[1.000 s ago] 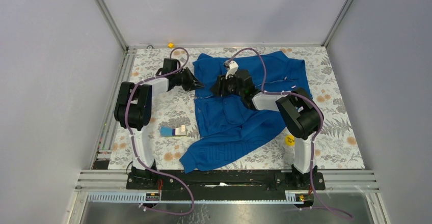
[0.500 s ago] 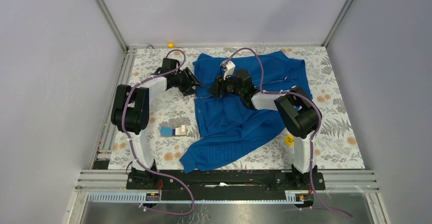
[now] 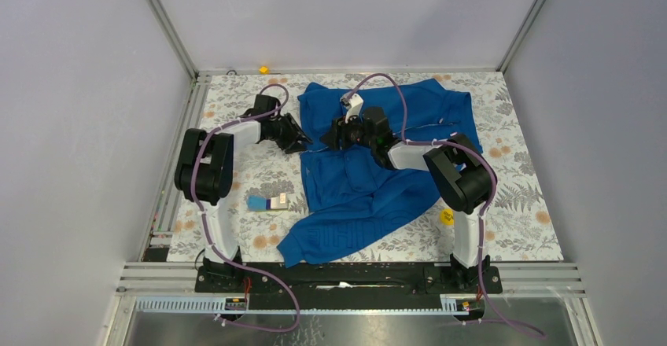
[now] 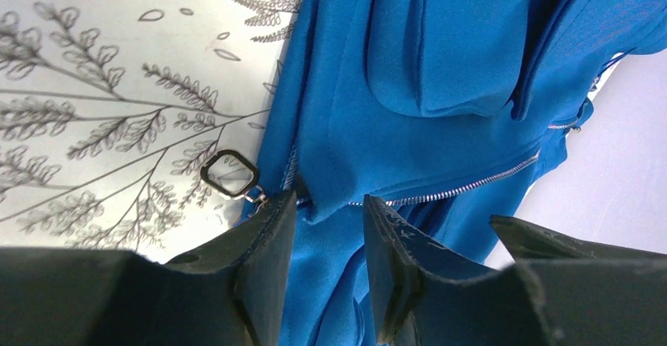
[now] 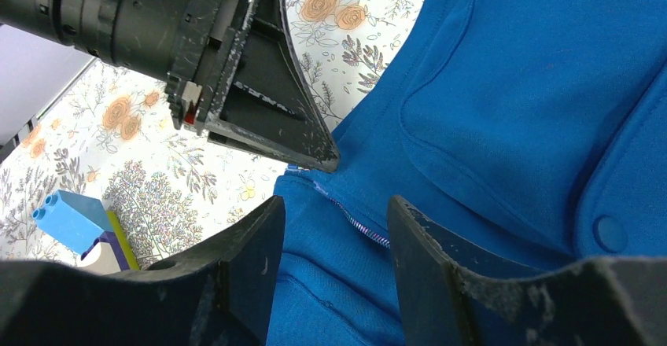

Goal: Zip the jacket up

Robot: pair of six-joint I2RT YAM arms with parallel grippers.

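Blue jacket [image 3: 354, 193] spread mid-frame on floral table cover [image 3: 523, 181], left gripper [image 4: 326, 204] at its left edge beside zipper pull ring [image 4: 230, 173], jaws slightly parted, right gripper [image 5: 334, 212] facing it, jaws spread over zipper teeth [image 5: 358, 222]

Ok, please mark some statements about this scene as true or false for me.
1. The jacket lies on a flower-patterned cloth. True.
2. The left gripper and the right gripper both have their jaws apart. True.
3. The zipper's ring pull sits between the right gripper's jaws. False: it lies on the cloth beside the left gripper.
4. The small blue block rests on the jacket. False: it lies on the cloth, left of the jacket.
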